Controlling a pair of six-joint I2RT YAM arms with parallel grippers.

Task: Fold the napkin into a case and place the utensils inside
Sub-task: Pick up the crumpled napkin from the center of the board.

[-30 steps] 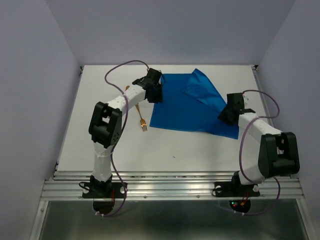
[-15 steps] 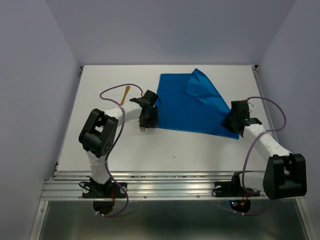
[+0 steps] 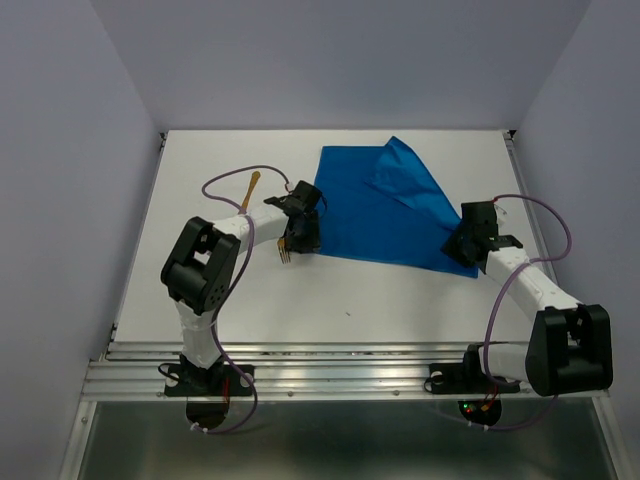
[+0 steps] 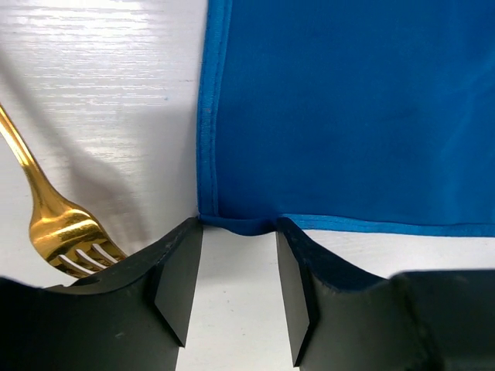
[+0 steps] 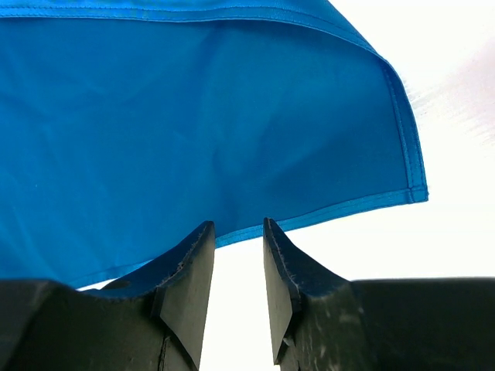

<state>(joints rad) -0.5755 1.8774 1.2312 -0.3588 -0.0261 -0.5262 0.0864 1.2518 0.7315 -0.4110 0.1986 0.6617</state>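
Black left gripper (image 4: 238,241): jaws are standing well apart and holding nothing; bare white bench (image 3: 200,290) is showing in the gap.
Left fingertips (image 4: 182,263): they are resting low on the bench, with the near-left corner of the napkin (image 4: 348,116) lying just at their tips and bulging slightly between them.
Fork (image 4: 62,232): golden, it is lying on the bench just left of the left gripper, with its tines partly hiding behind the left finger.
Right gripper (image 5: 237,236): jaws are standing open with a narrower gap, clamping nothing; the hemmed near edge of the napkin is running across just beyond the tips.
Napkin overall: bright blue, it is lying spread on the far right half of the bench, with its far part folded over in a triangular flap.
Second utensil (image 3: 251,188): it is lying well left of the napkin, beyond the left arm; its type is too small to tell.
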